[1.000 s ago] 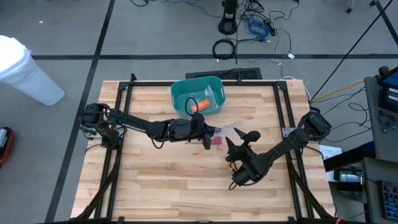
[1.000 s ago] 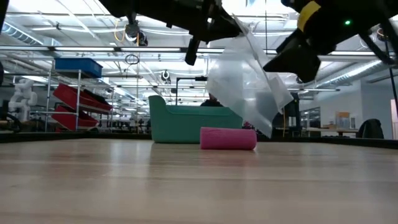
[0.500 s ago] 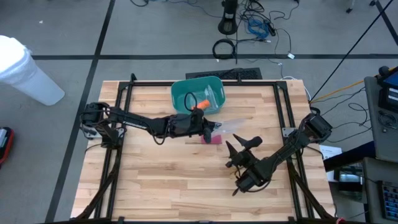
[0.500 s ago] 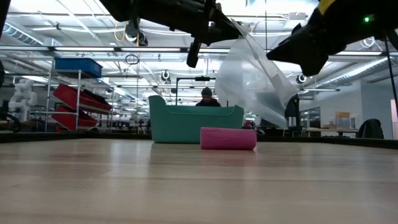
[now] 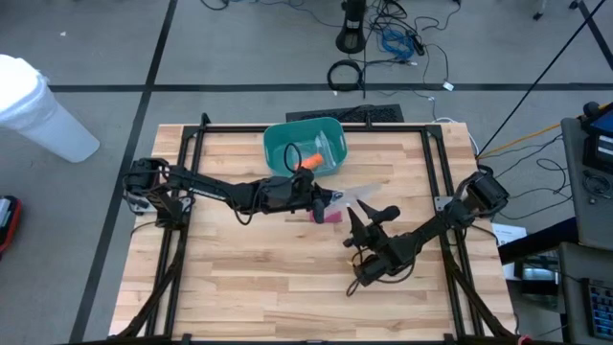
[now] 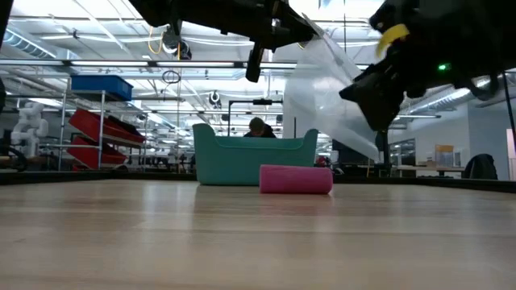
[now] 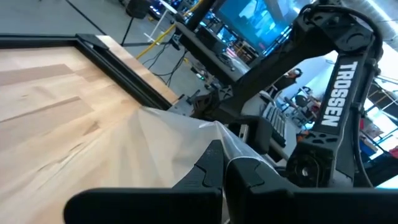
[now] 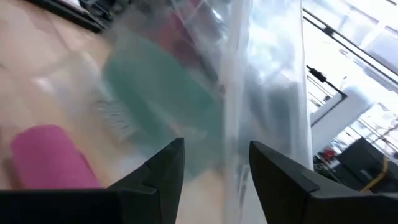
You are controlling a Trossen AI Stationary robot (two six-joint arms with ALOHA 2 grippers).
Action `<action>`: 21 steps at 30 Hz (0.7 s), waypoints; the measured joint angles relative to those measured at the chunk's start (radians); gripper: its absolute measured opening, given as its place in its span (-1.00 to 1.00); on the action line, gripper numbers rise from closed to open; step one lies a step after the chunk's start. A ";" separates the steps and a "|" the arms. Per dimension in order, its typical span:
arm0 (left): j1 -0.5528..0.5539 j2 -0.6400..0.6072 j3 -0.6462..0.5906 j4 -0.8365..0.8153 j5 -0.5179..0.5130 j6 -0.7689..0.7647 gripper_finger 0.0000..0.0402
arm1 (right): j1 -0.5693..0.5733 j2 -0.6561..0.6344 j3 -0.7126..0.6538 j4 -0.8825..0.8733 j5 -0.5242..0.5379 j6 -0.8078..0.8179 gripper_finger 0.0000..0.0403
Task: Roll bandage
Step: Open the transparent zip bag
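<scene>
- The left gripper (image 5: 322,203) sits near the middle of the tabletop, just in front of the teal bin (image 5: 305,148) at the far edge. Its fingers are pinched tight on the top edge of a clear plastic bag (image 6: 330,97), holding it up off the wood.
- The bag hangs in the air, slanting from that pinch down toward the right arm. It looks empty.
- The pink bandage roll (image 5: 330,216) lies on its side on the tabletop, directly below the left gripper and the raised bag, in front of the bin. It is out of the bag, and nothing touches it.
- The right gripper (image 5: 372,216) hovers just to the right of the roll with its fingers (image 8: 163,168) parted. The hanging film runs between them, yet no firm clamp shows.
- My reading of the step: clear the wrapper before working the bandage. To do it well, the left pinch should stay firm while the right closes on the lower film alone, well above the roll.
- Pull slowly. The film is thin and slippery, and a quick tug could tear it or knock the roll away across the wood.
</scene>
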State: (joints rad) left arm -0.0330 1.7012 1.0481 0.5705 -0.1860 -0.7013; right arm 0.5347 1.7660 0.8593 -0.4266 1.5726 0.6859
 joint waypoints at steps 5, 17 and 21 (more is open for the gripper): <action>-0.002 0.000 0.000 -0.001 0.034 0.000 -1.00 | -0.051 0.000 0.000 0.013 -0.001 -0.023 -0.18; -0.005 0.000 0.000 -0.012 0.186 0.090 -1.00 | -0.003 -0.010 0.051 0.015 -0.006 -0.153 -0.95; -0.005 0.000 0.000 -0.027 0.199 0.143 -1.00 | 0.034 -0.010 0.090 0.007 -0.005 -0.198 -0.99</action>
State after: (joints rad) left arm -0.0376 1.7008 1.0481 0.5432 0.0130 -0.5584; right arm 0.5688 1.7561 0.9489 -0.4198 1.5677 0.4880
